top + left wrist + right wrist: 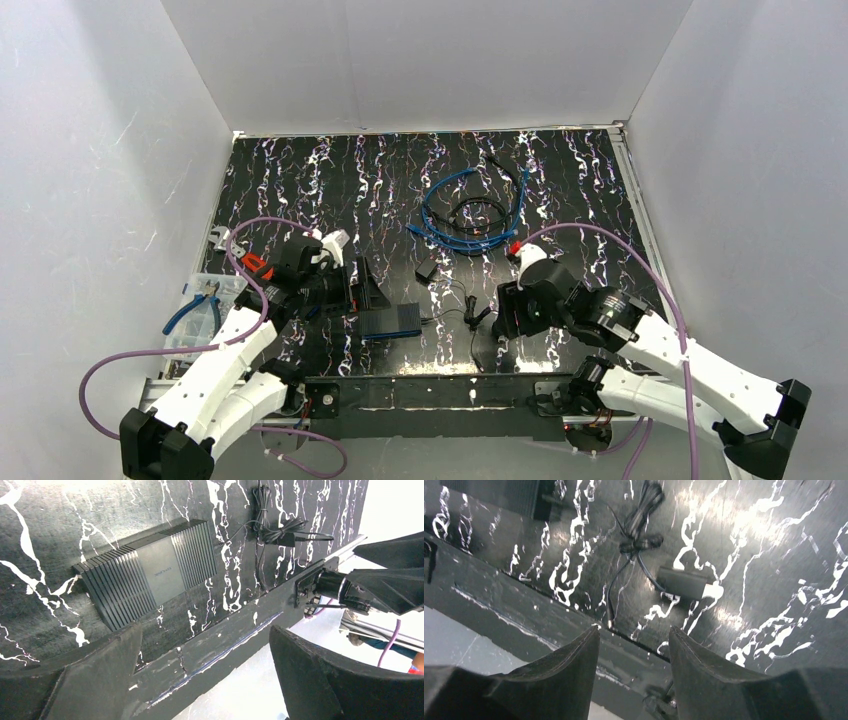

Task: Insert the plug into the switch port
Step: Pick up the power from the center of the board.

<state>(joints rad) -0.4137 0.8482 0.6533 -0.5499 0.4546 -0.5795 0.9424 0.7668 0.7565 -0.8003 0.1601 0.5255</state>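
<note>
The plug (pixel 610 623) lies loose on the black marbled mat (pixel 769 545), its thin cord running back through a tied bundle (pixel 640 542) to the power adapter (pixel 684 582). The right gripper (pixel 634 630) hangs just over the plug tip, jaws partly apart, gripping nothing. Further left, the ribbed black switch (pixel 150 572) sits flat near the front rail (pixel 220 645). The left gripper (pixel 205 640) hovers beside it, spread wide and empty.
</note>
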